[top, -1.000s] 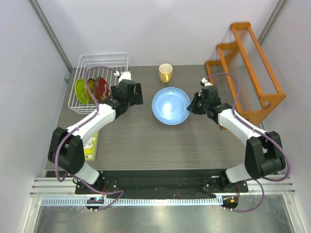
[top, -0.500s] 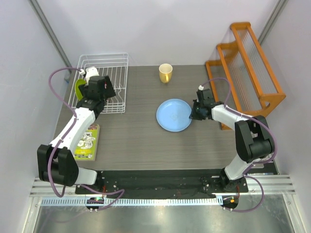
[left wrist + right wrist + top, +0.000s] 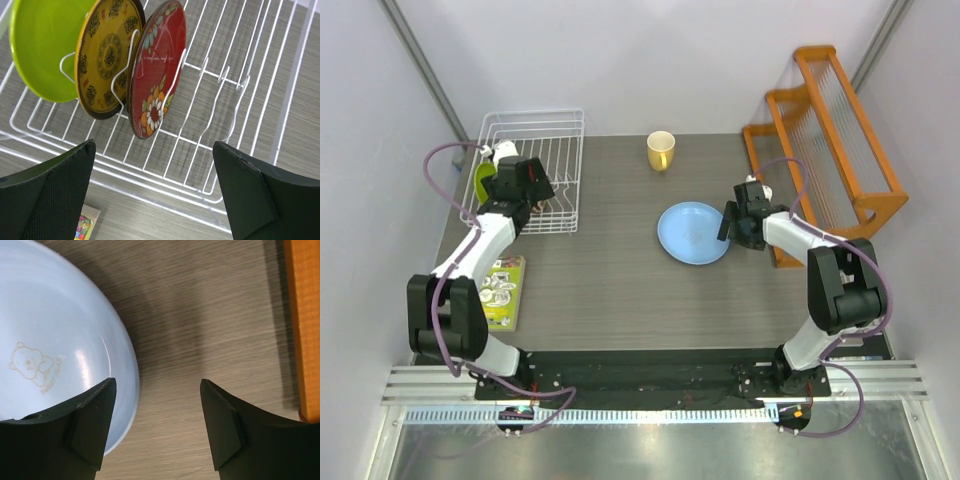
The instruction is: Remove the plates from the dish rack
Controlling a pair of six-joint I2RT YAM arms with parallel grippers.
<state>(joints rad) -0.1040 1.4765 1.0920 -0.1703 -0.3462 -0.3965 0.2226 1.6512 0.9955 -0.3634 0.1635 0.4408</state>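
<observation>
Your left pincer [image 3: 153, 145] hangs spread wide above the white wire dish rack [image 3: 532, 114] at the far left of the grey wood-grain counter [image 3: 610, 280], pinching nothing. Below it three small round plates stand on edge between the upright tines, side by side: a plain lime green plate [image 3: 42, 50], a yellow patterned plate [image 3: 102, 55] and a red floral plate [image 3: 157, 65]. The red one is closest to the middle of the wrist view. Your right pincer [image 3: 157, 381] is also spread and grips nothing. One finger sits over the rim of the larger light blue round plate [image 3: 55, 355], the other over bare counter. That plate lies flat on the counter, right of centre. It is well apart from the dish rack and near the orange wooden slatted rack [image 3: 830, 130]. A yellow cup [image 3: 661, 150] stands upright beyond it.
</observation>
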